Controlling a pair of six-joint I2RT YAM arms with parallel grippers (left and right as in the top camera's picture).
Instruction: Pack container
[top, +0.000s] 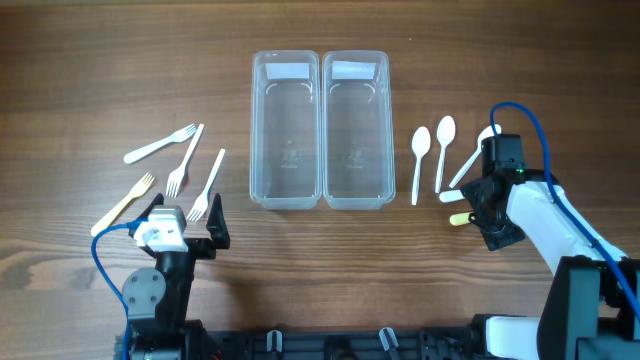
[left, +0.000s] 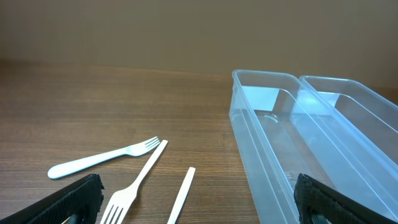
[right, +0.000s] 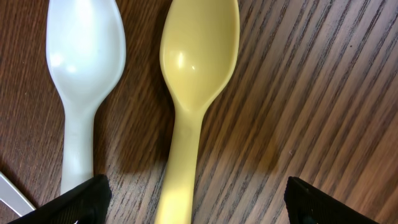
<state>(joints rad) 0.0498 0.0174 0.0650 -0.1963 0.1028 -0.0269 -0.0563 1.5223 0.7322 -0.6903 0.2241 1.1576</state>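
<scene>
Two clear plastic containers stand side by side, the left one (top: 285, 130) and the right one (top: 355, 130); both look empty. My right gripper (top: 480, 197) is open and low over a yellow spoon (right: 196, 68), whose handle runs between its fingers (right: 196, 208). A white spoon (right: 84, 68) lies just behind it. Three more white spoons (top: 432, 150) lie between the containers and that gripper. My left gripper (top: 188, 225) is open and empty, just in front of the white forks (top: 185, 160). In the left wrist view the forks (left: 134, 183) lie ahead of the fingers (left: 196, 211).
A cream fork (top: 125, 200) lies at the far left, with another white fork (top: 160, 145) behind it. In the left wrist view the containers (left: 273, 143) stand to the right of the forks. The right arm's blue cable (top: 530, 120) arcs above it.
</scene>
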